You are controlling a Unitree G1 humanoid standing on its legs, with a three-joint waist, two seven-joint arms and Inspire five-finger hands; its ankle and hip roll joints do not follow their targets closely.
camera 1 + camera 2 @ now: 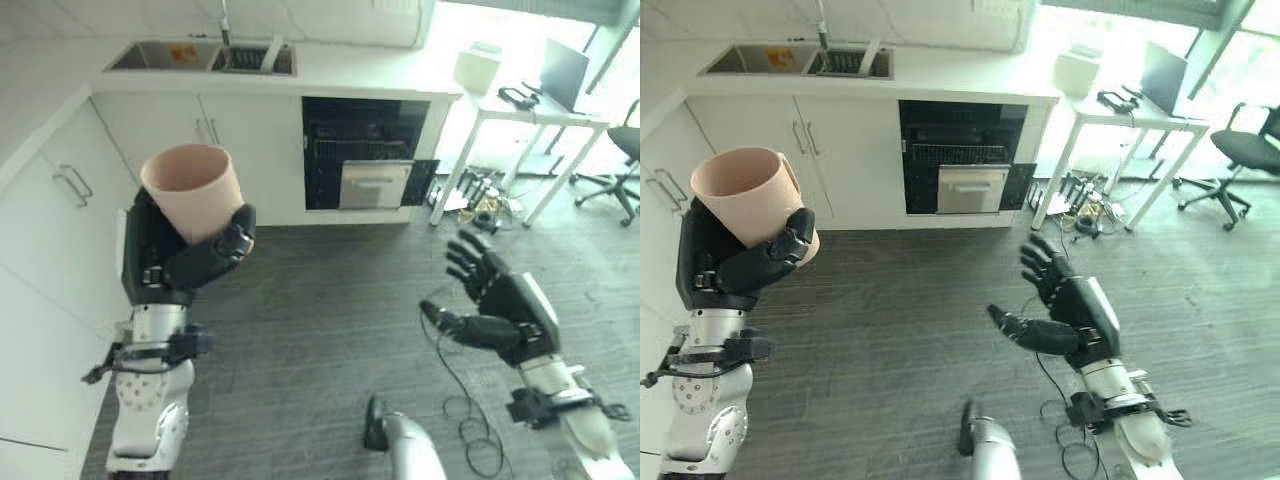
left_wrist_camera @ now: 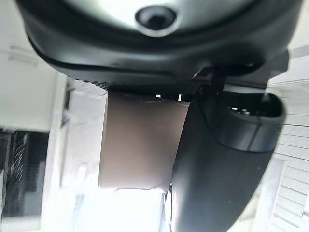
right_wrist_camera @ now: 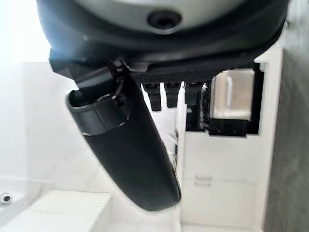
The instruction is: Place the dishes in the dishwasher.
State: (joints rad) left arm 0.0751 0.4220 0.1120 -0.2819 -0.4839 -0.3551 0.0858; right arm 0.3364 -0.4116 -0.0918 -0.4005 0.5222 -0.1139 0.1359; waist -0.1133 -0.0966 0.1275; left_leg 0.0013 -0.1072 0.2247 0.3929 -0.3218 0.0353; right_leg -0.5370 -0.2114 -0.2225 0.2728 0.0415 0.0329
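Gripping a pale pink cup (image 1: 193,190) upright in the air, the left hand (image 1: 170,255) has fingers behind it and thumb wrapped across its front; the right hand (image 1: 500,300) hovers empty, fingers spread, well short of the open dishwasher (image 1: 365,152) ahead.

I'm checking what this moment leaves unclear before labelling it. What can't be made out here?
- Inside of the pink cup: in the eye views its wall hides the bottom.
- The left hand covers the cup's lower part.
- Dishwasher racks: too dark and small.
- Sink contents: too small.
- Right hand: open, empty.
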